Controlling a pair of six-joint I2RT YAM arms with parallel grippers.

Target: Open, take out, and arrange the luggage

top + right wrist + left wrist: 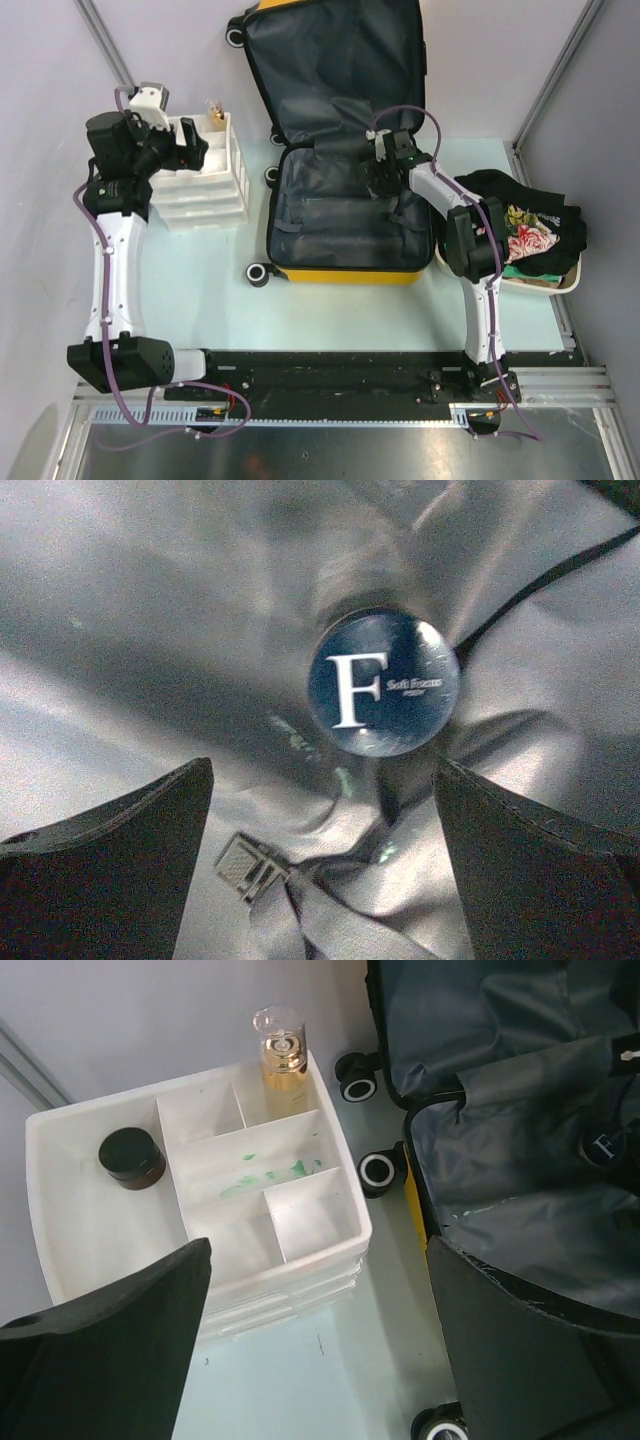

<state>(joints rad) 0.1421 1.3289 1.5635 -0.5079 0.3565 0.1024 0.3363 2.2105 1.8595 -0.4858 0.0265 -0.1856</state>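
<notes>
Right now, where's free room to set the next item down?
Drawer unit tray: middle and front compartments bare, next to black jar and perfume bottle. Table bare between suitcase and arm base rail. Crowded: tub heaped with clothes.

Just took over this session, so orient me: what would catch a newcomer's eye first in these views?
The yellow suitcase lies open mid-table, with the open right gripper hovering over a round dark lid marked with a white F. Left of it, the white drawer unit holds a black jar and a gold pump bottle; a black floral garment sits in the tub on the right.
</notes>
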